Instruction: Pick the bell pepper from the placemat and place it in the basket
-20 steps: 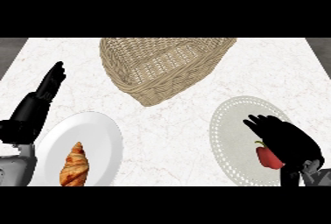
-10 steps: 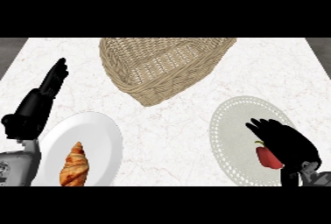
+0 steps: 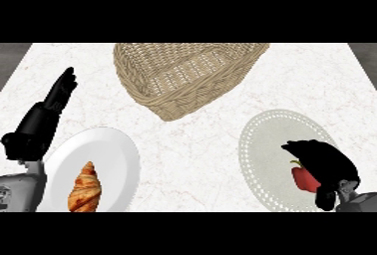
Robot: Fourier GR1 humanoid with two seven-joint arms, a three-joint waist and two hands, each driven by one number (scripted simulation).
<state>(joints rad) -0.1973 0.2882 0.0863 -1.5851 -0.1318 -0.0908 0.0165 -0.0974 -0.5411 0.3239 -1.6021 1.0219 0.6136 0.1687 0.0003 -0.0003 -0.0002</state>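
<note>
A red bell pepper with a green stem lies on the round pale placemat at the right. My right hand covers the pepper from the right, fingers curled over its top and thumb below it, so most of the pepper is hidden. The woven basket stands at the back centre, well away from that hand. My left hand rests open at the left edge, fingers pointing up.
A white plate with a croissant sits at the front left, right beside my left forearm. Bare marble counter lies between the plate, the basket and the placemat.
My right hand has dipped its fingertips slightly and curled closer round the pepper. The left hand has stayed put.
</note>
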